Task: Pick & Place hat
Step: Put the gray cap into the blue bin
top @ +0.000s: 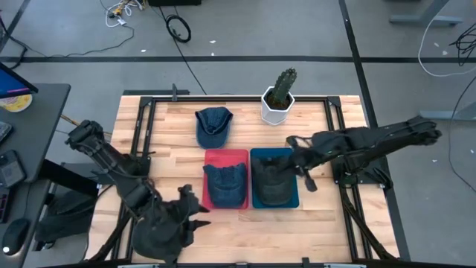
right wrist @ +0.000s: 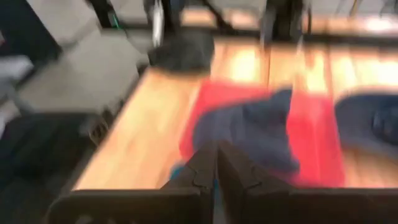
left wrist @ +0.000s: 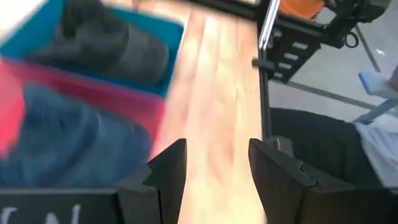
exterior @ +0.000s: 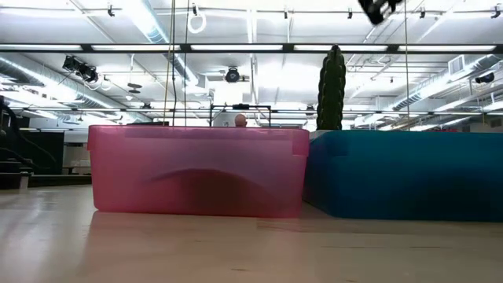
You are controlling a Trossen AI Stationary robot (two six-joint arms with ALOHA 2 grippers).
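Four caps show in the high view. A blue denim cap (top: pixel 213 125) lies flat on the table's far part. A second denim cap (top: pixel 224 183) lies in the red bin (top: pixel 226 155), and a dark cap (top: pixel 274 180) lies in the teal bin (top: pixel 293 201). My right gripper (top: pixel 292 149) hovers over the teal bin's far right corner, raised and shut, with nothing between its fingers (right wrist: pixel 216 171). My left gripper (top: pixel 199 212) moves, part open (left wrist: pixel 217 177), by the near edge, left of the red bin.
A cactus in a white pot (top: pixel 279 98) stands at the far edge, right of the loose cap. A black frame rail (top: pixel 223 97) runs round the table top. Apart from a dark cap at the near left, bare wood lies left of the bins and along the near edge.
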